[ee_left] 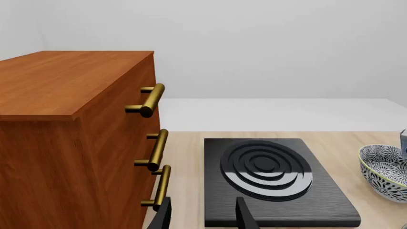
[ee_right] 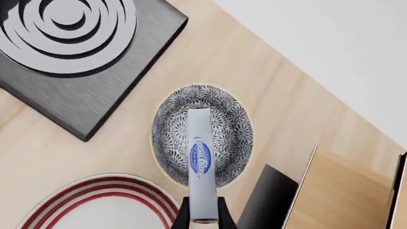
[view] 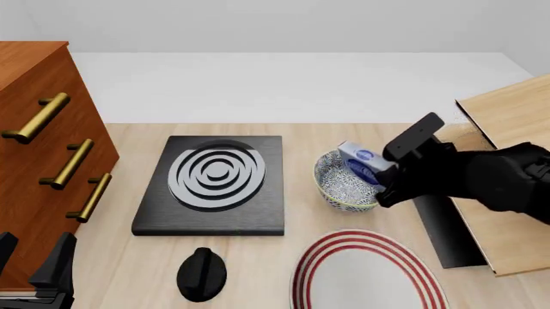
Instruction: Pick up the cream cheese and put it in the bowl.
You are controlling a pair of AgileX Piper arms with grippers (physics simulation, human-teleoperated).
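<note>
Cream cheese pinched between jaws of right gripper, sticking out past tips, right over bowl. Box not cut off by picture edge. Left gripper empty, jaws apart, only tips seen. Past them: black stove; beside: wooden drawers. Striped plate near bowl.

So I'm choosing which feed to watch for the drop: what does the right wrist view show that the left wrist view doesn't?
Only the right wrist view shows the right gripper holding the cream cheese over the bowl, plus the red-striped plate. Only the left wrist view shows the wooden cabinet with brass handles and the open left gripper. Both show the bowl and the black stove burner.
</note>
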